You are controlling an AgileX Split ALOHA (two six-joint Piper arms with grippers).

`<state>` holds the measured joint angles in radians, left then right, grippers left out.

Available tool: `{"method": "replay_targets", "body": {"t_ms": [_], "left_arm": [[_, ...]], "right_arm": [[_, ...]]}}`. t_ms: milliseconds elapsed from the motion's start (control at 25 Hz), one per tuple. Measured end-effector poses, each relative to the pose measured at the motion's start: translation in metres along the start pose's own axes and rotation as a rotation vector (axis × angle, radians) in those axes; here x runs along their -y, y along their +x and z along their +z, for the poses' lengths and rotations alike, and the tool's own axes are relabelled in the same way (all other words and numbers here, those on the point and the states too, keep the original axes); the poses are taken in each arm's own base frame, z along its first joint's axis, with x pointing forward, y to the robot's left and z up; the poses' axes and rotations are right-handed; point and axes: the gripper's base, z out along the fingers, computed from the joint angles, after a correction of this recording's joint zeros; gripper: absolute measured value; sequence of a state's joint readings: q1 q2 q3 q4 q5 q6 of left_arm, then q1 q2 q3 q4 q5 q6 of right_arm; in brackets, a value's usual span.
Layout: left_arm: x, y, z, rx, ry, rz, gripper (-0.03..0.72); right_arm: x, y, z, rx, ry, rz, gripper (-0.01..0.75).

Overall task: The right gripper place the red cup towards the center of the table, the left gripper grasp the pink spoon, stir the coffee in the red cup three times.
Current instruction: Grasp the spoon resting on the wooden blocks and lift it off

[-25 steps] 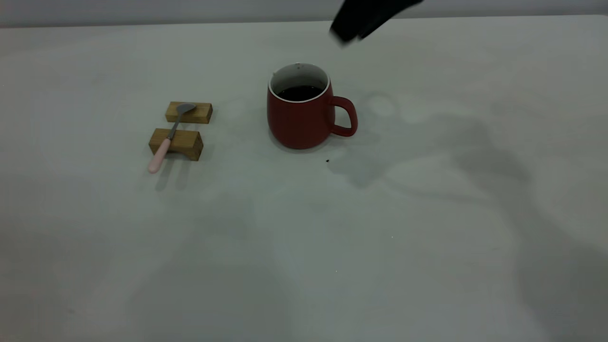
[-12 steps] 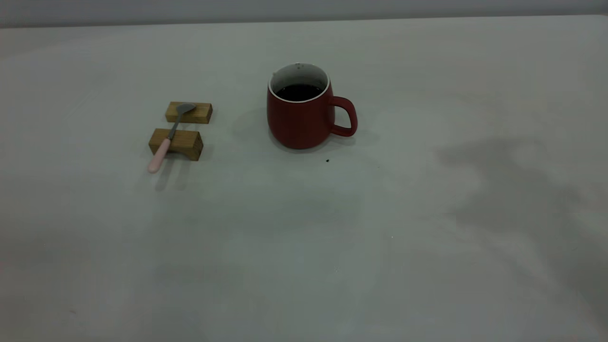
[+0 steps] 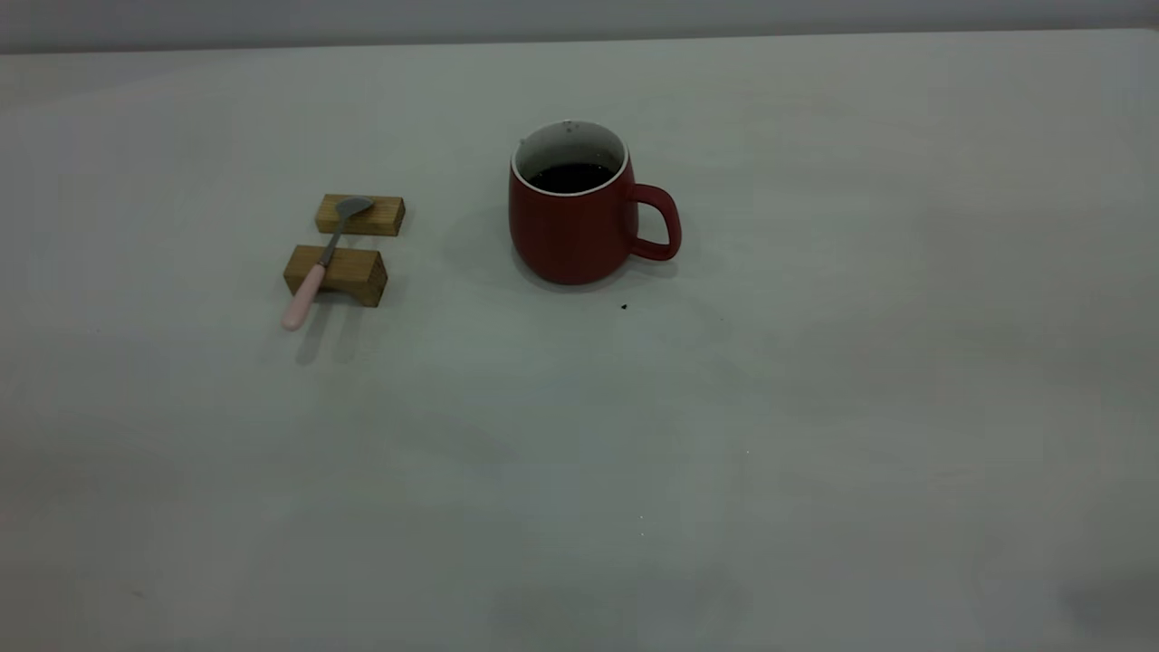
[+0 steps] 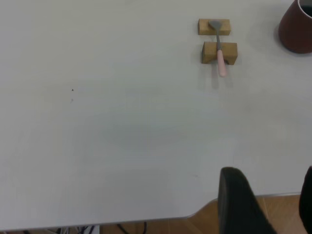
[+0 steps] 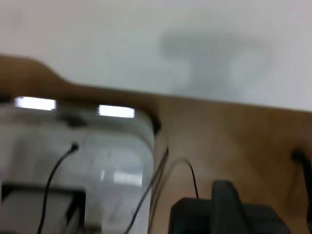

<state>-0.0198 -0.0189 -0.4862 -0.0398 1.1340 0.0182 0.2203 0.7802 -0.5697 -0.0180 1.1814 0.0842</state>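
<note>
The left end effector point(image 4: 265, 204) hung past the worktop's near edge, its two dark fingers point(image 4: 239, 202) spread apart with nothing between them. Beyond them stretched the worktop point(image 4: 122, 122), pale and plain, with a couple of tiny dark specks. Well away from that end effector, the spoon point(image 4: 218, 45) lay bridged across two small wooden blocks point(image 4: 219, 52), bowl on the far block and pink handle jutting past the near one. The cup point(image 4: 297, 29) stood near the blocks, off to one side.

The right end effector point(image 5: 229, 209) was off the worktop altogether, over a brown wooden floor point(image 5: 234, 141); I could not tell whether its fingers were spread or pressed together. Nearby were black cables point(image 5: 187, 180) and a pale box-like unit point(image 5: 73, 161).

From outside the rig, neither arm showed. The cup point(image 3: 579, 213) sat upright around the middle of the worktop point(image 3: 815, 407), handle pointing right, coffee point(image 3: 570, 176) dark inside its white wall. The spoon point(image 3: 324, 258) rested on its blocks point(image 3: 349, 272) to the left, apart from the cup. A grey wall point(image 3: 579, 18) ran behind the far edge.
</note>
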Motion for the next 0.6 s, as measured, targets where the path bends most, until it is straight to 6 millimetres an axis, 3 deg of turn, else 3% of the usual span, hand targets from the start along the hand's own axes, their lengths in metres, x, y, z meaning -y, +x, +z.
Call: {"method": "replay_targets", "body": {"t_ms": [120,360,600], "left_arm": [[0.000,0.000,0.000,0.000,0.000,0.000,0.384],[0.000,0.000,0.000,0.000,0.000,0.000,0.384],[0.000,0.000,0.000,0.000,0.000,0.000,0.384]], "right_arm": [[0.003,0.021,-0.001,0.083,0.000,0.010,0.429],[0.011,0.029,-0.010,0.226,0.028,0.108,0.429],[0.013,0.055,-0.021,0.407,0.056,0.145,0.429]]}}
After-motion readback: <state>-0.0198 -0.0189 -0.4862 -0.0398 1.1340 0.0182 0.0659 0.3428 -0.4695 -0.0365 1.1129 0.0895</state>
